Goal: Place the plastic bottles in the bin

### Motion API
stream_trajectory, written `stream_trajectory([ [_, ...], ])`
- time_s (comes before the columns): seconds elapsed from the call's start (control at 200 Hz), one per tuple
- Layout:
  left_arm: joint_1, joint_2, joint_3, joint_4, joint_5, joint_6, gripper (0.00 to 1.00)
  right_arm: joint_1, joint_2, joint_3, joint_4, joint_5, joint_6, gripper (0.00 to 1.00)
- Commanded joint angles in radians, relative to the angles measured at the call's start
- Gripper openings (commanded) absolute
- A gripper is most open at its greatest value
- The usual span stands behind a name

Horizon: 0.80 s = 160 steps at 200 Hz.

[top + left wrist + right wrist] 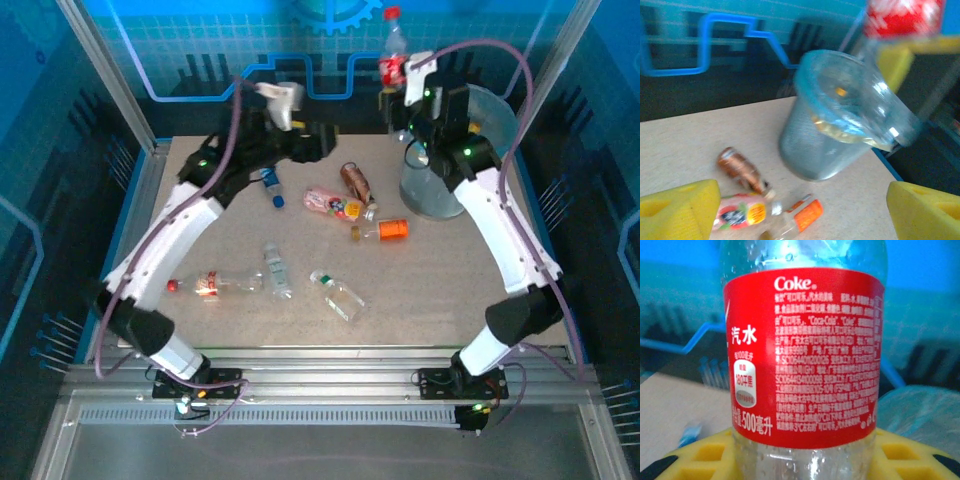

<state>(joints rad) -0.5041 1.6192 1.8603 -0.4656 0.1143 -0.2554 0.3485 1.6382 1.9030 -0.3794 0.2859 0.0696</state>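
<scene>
While the right gripper point(400, 88) pinches an upright clear red-labelled plastic bottle point(802, 355) near the round translucent grey bin point(810, 150), the left gripper point(283, 103) hangs spread above the counter point(430, 290).

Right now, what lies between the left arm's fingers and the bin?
The brown-labelled bottle, lying on the table, seen in the top and left wrist views.

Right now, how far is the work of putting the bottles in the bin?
Done: something yellowish lies inside the bin, too blurred to name. In hand: the right tool holds a red-labelled Coke bottle upright, raised near the bin. To do: at least seven bottles lie on the table; the left tool is open and empty.
</scene>
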Motion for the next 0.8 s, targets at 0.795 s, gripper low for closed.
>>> stream_trajectory([
  [0.795, -0.087, 0.211, 0.124, -0.111, 0.14, 0.053, 0.89, -0.177, 0.192, 0.002, 0.041, 0.377, -0.115, 0.48],
])
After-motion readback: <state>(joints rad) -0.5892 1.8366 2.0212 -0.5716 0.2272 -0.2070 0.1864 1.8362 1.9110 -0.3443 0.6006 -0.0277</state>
